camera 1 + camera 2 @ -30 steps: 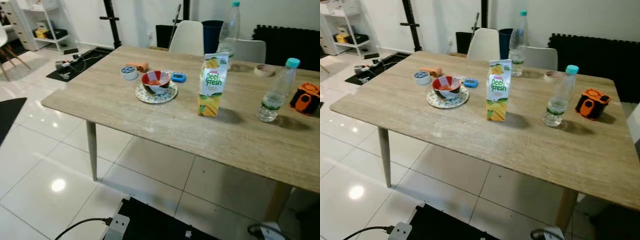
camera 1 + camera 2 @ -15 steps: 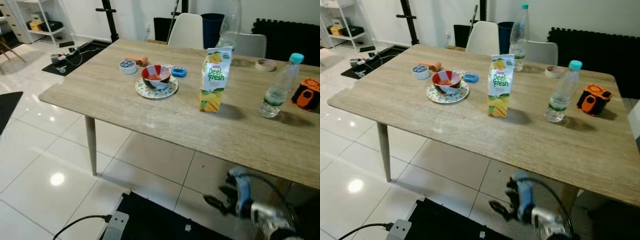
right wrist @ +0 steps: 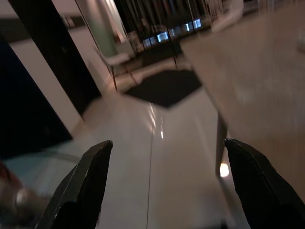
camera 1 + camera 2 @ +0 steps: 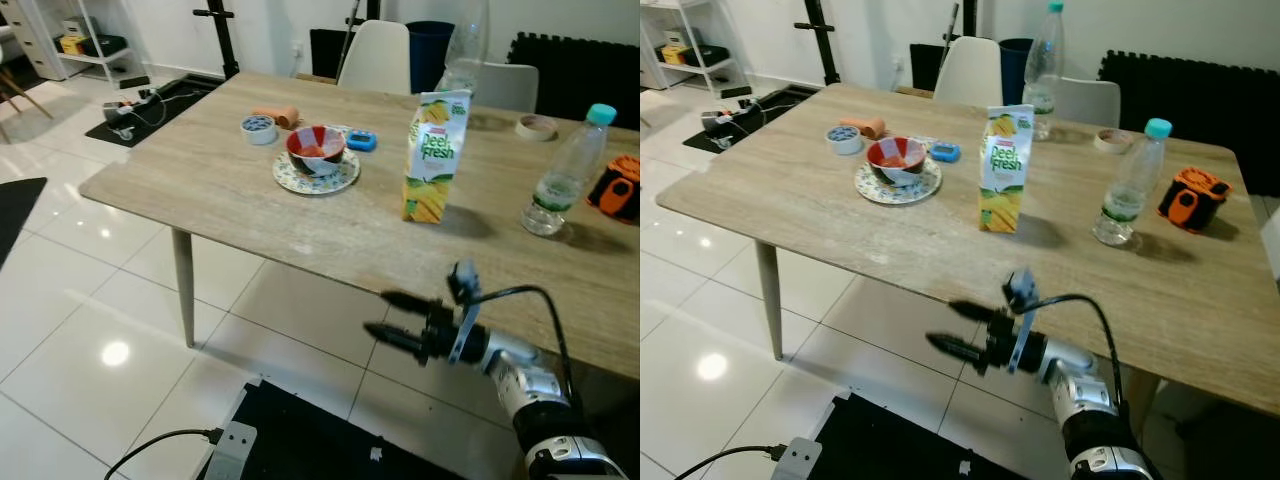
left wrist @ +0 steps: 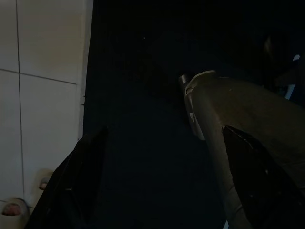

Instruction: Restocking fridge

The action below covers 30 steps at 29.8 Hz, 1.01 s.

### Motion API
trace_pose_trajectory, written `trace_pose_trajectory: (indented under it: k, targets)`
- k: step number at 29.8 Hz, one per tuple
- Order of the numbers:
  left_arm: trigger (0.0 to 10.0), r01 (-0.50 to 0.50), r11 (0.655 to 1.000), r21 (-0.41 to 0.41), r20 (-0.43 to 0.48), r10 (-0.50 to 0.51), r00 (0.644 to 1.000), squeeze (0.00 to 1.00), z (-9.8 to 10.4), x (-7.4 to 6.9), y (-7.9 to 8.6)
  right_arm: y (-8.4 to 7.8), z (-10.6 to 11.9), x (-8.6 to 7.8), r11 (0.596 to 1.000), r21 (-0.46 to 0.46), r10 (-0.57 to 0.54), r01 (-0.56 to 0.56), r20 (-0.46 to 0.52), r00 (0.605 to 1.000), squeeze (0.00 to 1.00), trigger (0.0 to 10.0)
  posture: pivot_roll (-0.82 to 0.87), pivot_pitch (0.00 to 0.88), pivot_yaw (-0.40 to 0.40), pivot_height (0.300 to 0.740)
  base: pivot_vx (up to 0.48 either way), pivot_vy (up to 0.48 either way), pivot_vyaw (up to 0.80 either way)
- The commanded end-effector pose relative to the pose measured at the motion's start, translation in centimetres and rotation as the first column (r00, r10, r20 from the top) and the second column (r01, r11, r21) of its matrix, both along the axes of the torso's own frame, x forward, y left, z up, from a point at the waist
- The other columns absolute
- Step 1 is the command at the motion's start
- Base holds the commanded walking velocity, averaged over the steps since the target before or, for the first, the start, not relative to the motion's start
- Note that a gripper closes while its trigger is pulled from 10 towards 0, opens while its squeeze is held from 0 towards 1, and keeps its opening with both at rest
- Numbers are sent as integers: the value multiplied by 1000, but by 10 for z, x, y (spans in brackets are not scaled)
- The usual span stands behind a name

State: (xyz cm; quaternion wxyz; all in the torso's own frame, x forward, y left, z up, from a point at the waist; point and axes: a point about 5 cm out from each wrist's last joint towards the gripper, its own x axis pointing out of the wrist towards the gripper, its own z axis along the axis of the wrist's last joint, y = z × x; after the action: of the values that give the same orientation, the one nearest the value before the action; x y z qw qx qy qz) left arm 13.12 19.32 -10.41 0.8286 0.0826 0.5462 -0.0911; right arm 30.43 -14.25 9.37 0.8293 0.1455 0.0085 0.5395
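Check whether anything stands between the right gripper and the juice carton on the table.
Nothing visible blocks it. The right gripper is open, in front of the table's near edge and pointing to the robot's left. The juice carton stands upright, farther back, with bare tabletop before it.

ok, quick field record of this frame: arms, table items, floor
right gripper: open, raised below the table's near edge, holding nothing
left gripper: hangs idle in the dark, fingers apart
table: juice carton upright mid-table; small water bottle on its right; bowl on plate on its left; tall bottle at far edge
other: orange-black device, tape roll
floor: white tiles
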Motion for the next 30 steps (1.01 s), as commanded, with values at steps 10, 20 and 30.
trace_pose_trajectory:
  k: [10, 20, 30]
  targets:
    - [10000, 29, 1000, 5, -39, -29, 999, 0, -4, -12, -1, 3, 101, 50, 954, 247, -227, 169, 230, 946, 1000, 10000, -33, 0, -3, 740, 0, 0, 0]
    - [10000, 74, 997, 14, -74, -73, 995, 0, -7, -27, 2, 10, 188, 83, 918, 221, -395, 331, 412, 821, 1000, 10000, -41, 62, -13, 740, 0, 0, 0]
    - [10000, 60, 998, 3, -38, -60, 997, 0, -6, -21, 0, 14, 212, 101, 837, -18, -441, 546, 570, 694, 0, 10000, -10, 128, -33, 740, 0, 0, 0]
